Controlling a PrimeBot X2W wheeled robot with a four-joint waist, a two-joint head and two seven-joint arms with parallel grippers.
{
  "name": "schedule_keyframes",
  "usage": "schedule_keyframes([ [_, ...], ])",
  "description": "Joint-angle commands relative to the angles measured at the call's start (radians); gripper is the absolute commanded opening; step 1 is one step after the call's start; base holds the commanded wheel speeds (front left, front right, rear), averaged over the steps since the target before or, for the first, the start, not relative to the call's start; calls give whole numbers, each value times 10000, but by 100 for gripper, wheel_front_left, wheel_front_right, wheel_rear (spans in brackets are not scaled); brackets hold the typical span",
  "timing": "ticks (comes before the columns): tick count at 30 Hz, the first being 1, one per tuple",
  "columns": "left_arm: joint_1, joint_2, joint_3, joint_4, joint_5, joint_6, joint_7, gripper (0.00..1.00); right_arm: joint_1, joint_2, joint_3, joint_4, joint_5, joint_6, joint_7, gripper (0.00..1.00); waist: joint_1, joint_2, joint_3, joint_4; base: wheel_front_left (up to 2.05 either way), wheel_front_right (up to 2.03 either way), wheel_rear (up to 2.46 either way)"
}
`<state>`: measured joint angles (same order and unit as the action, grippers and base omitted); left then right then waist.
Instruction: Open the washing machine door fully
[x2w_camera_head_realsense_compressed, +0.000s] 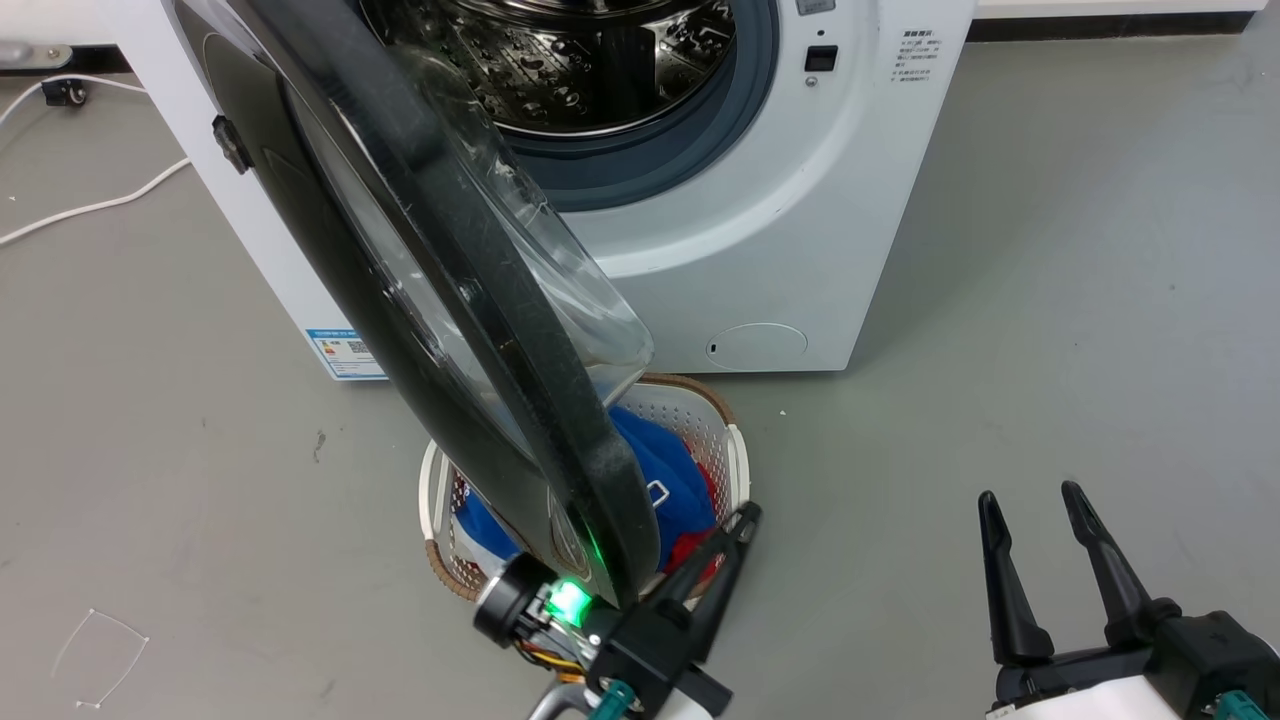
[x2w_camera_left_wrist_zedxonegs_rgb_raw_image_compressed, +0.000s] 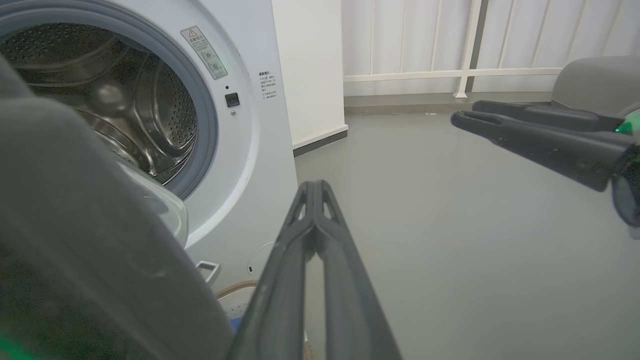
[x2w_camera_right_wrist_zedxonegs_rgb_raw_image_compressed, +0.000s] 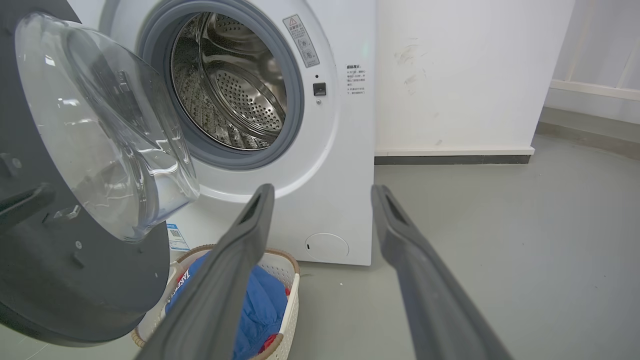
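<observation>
1. Head view: catches the washing machine door (x2w_camera_head_realsense_compressed: 465, 290) edge-on, swung well out from the front of the washing machine (x2w_camera_head_realsense_compressed: 780, 200) on the hinge at the machine's left side, glass bowl turned toward the machine's opening, lower edge hanging over the laundry basket (x2w_camera_head_realsense_compressed: 735, 440) standing just before the machine's front.
2. Finds the left gripper (x2w_camera_head_realsense_compressed: 745, 520) just beside the door's lower rim, on the side facing the machine's opening. Confirms from the left wrist view fingers (x2w_camera_left_wrist_zedxonegs_rgb_raw_image_compressed: 282, 280) pressed together, nothing between them. Cannot tell real contact with the rim from mere closeness.
3. Places the right gripper (x2w_camera_head_realsense_compressed: 1030, 495) well out in front of the machine, off its right corner, spread wide and holding nothing.
4. Judges the door about halfway round, with more swing toward the machine's left side needed before counting as fully open.
5. Warns of a slip: pushing with a bare finger flank on a glossy curved rim, no clamp, could slide off the edge and let the door drift toward the machine.
6. Warns of a snag: wrist camera housing (x2w_camera_head_realsense_compressed: 510, 600) close under the rim, basket right beneath; a low sweep could knock the basket or wedge the wrist.
7. Advises easing off near the hinge stop; a hard shove there could strain the hinge.
</observation>
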<state>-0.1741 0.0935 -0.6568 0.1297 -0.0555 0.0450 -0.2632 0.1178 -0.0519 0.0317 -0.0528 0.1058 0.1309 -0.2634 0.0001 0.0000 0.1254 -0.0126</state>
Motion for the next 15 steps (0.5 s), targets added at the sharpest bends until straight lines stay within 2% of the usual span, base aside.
schedule_keyframes([
  [1,-99,45,88,26,-18,52,-23,0,-165,31,-1,39,37,-2,-19,100,-1,0,6,2,0,0,0],
  [8,66,115,842,131,-14,255,-23,0,-37,31,-4,149,77,-2,-18,100,-1,0,-81,126,0,0,0],
  [15,563,192,1084,-45,84,254,-14,0,182,31,63,212,101,-2,-18,100,-1,0,-273,548,0,0,0],
])
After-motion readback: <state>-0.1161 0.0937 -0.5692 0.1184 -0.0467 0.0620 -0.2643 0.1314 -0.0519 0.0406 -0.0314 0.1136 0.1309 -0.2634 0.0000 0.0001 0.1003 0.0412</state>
